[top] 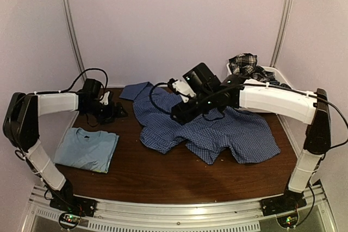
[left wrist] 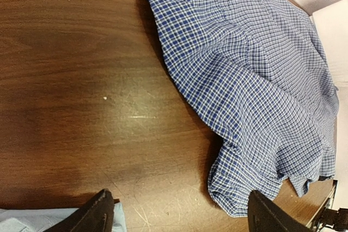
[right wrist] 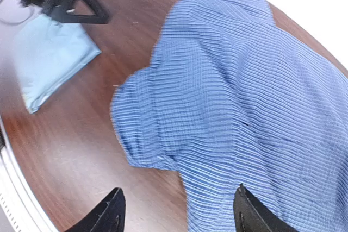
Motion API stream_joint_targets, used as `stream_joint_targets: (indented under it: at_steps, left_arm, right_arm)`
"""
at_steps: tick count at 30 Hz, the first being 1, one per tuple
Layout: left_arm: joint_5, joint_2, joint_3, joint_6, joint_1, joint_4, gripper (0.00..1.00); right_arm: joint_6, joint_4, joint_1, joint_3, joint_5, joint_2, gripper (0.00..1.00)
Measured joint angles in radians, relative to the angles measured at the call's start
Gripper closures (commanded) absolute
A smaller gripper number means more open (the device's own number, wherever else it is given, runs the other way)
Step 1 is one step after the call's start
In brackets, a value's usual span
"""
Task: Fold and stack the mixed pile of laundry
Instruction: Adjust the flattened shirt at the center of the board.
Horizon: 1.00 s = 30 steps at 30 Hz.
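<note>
Brown table [top: 163, 172]; check shirt [top: 228, 134] partly hidden by right arm [top: 272, 101]; left end effector [left wrist: 179, 195], right end effector [right wrist: 178, 189] both agape, empty.

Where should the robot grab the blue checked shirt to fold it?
Probably the bunched sleeve end of the blue checked shirt, coming from the left arm's side, over the bare table. There the cloth puckers into raised folds that look easy to pinch, though the middle is rumpled too. The open left end effector faces it.
</note>
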Motion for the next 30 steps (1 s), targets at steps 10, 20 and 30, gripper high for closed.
stream_joint_targets:
  at_steps: [10,20,30]
  left_arm:
    - [-0.030,-0.039,-0.003,0.016,0.000,-0.016,0.06]
    - [-0.098,-0.231,-0.105,0.060,0.000,0.017,0.02]
    - [-0.126,-0.269,-0.177,0.087,0.028,0.077,0.02]
  right_arm:
    - [-0.077,0.040,0.179,0.317,-0.106,0.461,0.39]
    - [-0.099,-0.037,0.184,0.467,-0.002,0.655,0.52]
    - [-0.221,-0.064,0.190,0.415,0.122,0.649,0.59]
